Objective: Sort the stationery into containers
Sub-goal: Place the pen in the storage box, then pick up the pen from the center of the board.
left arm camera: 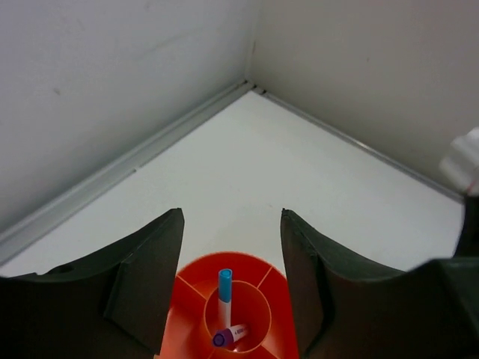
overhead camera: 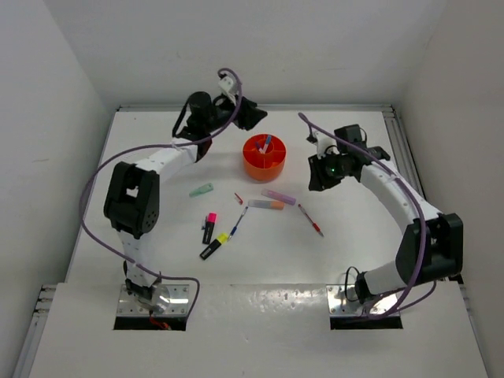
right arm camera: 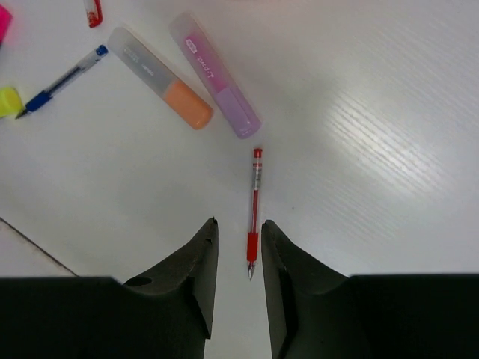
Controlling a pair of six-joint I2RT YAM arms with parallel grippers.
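Right gripper, narrowly open and empty, hovers over the red pen, probably needing to drop and pinch it; left gripper gapes empty above the tub.

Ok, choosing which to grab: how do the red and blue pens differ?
The red pen lies alone, in line with the right gripper; the blue pen lies farther off, tip by a yellow cap. Grips: red pen's red, blue pen's blue. Both are thin and lie flat.
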